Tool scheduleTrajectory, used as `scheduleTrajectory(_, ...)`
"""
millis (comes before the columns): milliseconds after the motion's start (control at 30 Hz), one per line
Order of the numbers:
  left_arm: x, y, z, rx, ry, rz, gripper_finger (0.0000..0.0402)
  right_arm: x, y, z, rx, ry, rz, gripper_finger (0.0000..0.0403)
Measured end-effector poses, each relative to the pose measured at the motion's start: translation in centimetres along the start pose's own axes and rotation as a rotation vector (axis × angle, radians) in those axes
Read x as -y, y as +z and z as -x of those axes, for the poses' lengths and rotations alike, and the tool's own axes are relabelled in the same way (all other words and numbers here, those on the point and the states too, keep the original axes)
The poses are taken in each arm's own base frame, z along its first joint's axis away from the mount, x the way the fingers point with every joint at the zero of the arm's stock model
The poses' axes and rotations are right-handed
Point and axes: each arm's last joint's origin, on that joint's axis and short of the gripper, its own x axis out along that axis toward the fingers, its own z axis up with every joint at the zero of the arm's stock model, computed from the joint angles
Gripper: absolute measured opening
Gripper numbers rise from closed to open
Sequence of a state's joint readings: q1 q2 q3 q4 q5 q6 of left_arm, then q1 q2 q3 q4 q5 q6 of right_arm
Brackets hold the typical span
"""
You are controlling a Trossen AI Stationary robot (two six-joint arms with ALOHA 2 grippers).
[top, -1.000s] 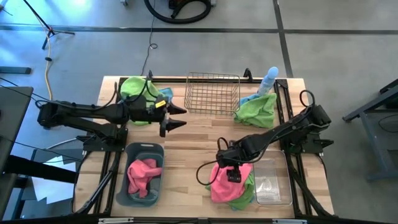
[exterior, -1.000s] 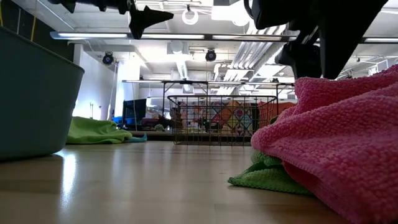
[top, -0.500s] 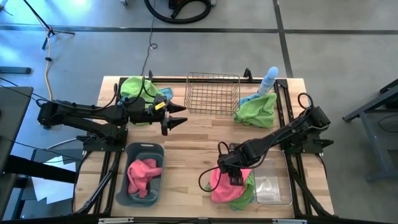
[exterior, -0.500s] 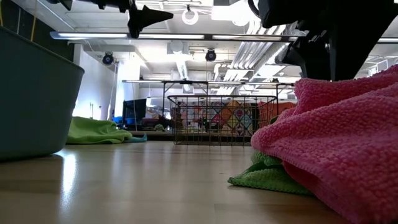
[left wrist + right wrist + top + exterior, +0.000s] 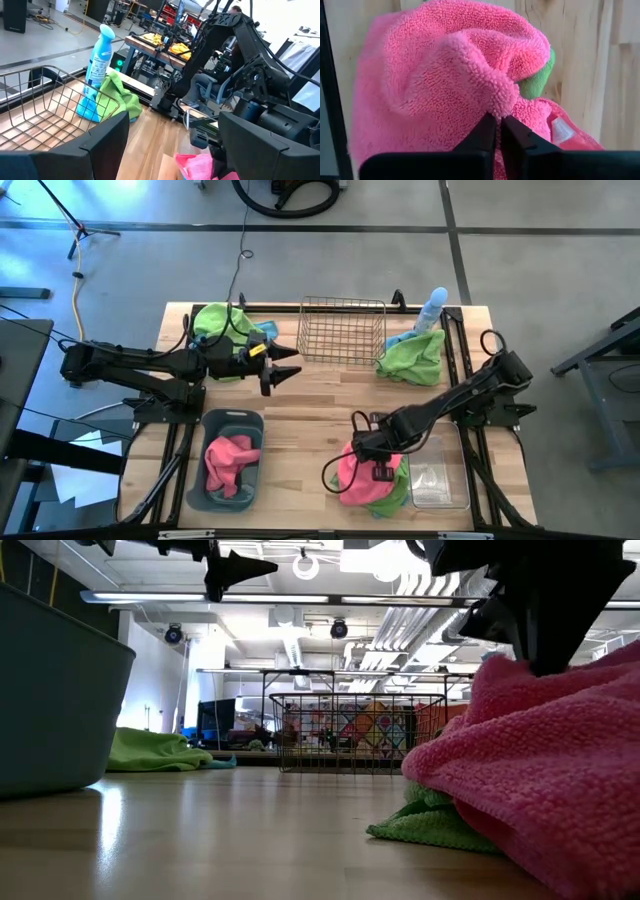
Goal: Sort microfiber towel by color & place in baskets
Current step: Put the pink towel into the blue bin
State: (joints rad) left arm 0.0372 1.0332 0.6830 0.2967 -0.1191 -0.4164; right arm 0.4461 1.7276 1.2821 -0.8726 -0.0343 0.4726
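Note:
A pink towel (image 5: 358, 475) lies bunched on a green towel (image 5: 398, 488) at the table's near right, beside the clear tub (image 5: 437, 472). My right gripper (image 5: 380, 471) is down on the pink towel and shut on it. The grey-blue tub (image 5: 232, 470) at the near left holds another pink towel (image 5: 228, 463). The wire basket (image 5: 342, 330) stands at the far middle. My left gripper (image 5: 287, 372) hangs open above the table, just left of the wire basket, with nothing between its fingers. My right gripper pinches a raised fold (image 5: 490, 102) on top of the pink towel between its two fingertips (image 5: 485, 131). The fingers come from above, pointing down. The towel still rests in a heap on the green towel (image 5: 430, 825) and the table.
A green towel (image 5: 222, 323) lies at the far left corner. Another green towel (image 5: 412, 356), with a blue cloth and a pale blue spray bottle (image 5: 433, 308), sits at the far right. Bare wood lies between the tubs and the wire basket.
My right gripper has stayed low over the pink towel, and its fingers have shut on a fold of it. The towel has bunched slightly under the gripper and stays on the table.

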Motion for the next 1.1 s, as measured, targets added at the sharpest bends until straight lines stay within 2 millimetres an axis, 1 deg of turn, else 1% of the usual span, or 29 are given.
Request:
scheduleTrajectory(67, 0.0, 0.0, 0.0, 0.004, 0.000, 0.000, 0.0294, -0.2, 0.3, 1.3, 0.003, 0.001, 0.021, 0.0017)
scheduleTrajectory(167, 0.1, 0.1, 0.0, 0.015, -0.004, -0.013, 0.0294, -0.5, 0.7, 4.2, 0.030, 0.000, 0.067, 0.0005)
scheduleTrajectory(367, 0.4, 0.9, 0.0, 0.081, -0.031, -0.043, 0.0294, -0.1, 1.6, 11.8, 0.149, -0.071, 0.090, 0.0003)
scheduleTrajectory(433, 0.6, 1.5, 0.0, 0.099, -0.040, -0.074, 0.0294, 0.2, 1.8, 14.2, 0.207, -0.097, 0.075, 0.0003)
scheduleTrajectory(500, 1.2, 2.6, 0.1, 0.127, -0.065, -0.116, 0.0294, 0.6, 2.1, 16.5, 0.262, -0.124, 0.061, 0.0002)
scheduleTrajectory(600, 2.1, 4.5, 0.2, 0.155, -0.107, -0.181, 0.0294, 1.2, 2.2, 19.2, 0.328, -0.163, 0.054, 0.0002)
scheduleTrajectory(700, 2.9, 6.1, 0.4, 0.128, -0.115, -0.239, 0.0294, 1.7, 2.6, 20.6, 0.391, -0.191, 0.038, 0.0001)
scheduleTrajectory(800, 3.2, 6.8, 0.6, 0.040, -0.101, -0.282, 0.0294, 2.1, 3.0, 20.9, 0.436, -0.217, 0.032, 0.0001)
scheduleTrajectory(900, 3.5, 6.8, 0.8, -0.026, -0.096, -0.289, 0.0294, 2.4, 4.1, 20.4, 0.504, -0.227, 0.053, 0.0001)
scheduleTrajectory(967, 3.8, 6.5, 0.8, -0.049, -0.111, -0.292, 0.0294, 2.7, 5.3, 20.2, 0.574, -0.231, 0.076, 0.0001)
scheduleTrajectory(1100, 4.9, 6.0, 1.0, -0.062, -0.165, -0.317, 0.0294, 4.1, 7.0, 20.9, 0.705, -0.259, 0.106, 0.0000)
